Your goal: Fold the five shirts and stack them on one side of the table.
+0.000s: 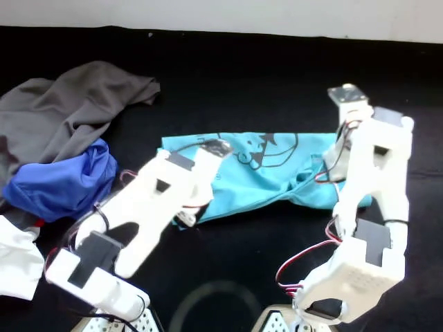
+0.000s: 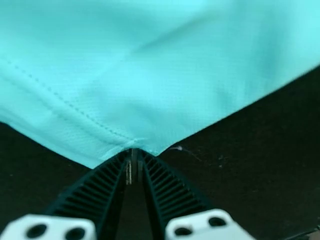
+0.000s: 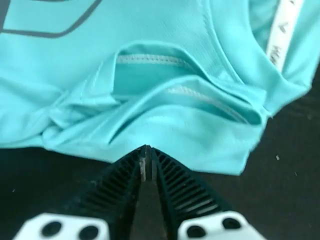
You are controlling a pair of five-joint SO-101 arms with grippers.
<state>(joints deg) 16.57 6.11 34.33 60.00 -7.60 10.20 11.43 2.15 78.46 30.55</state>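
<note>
left tool (image 2: 134, 161) pinched shut on turquoise shirt (image 2: 150, 75) hem, right tool (image 3: 146, 160) shut just above its edge

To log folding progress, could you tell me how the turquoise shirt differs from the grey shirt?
The turquoise shirt lies stretched out mid-table; the grey shirt sits crumpled at the far left. The turquoise shirt carries a dark drawing; the grey shirt looks plain. The left claw is shut on the turquoise shirt's edge; no claw holds the grey shirt. Both rest on the black table.
</note>
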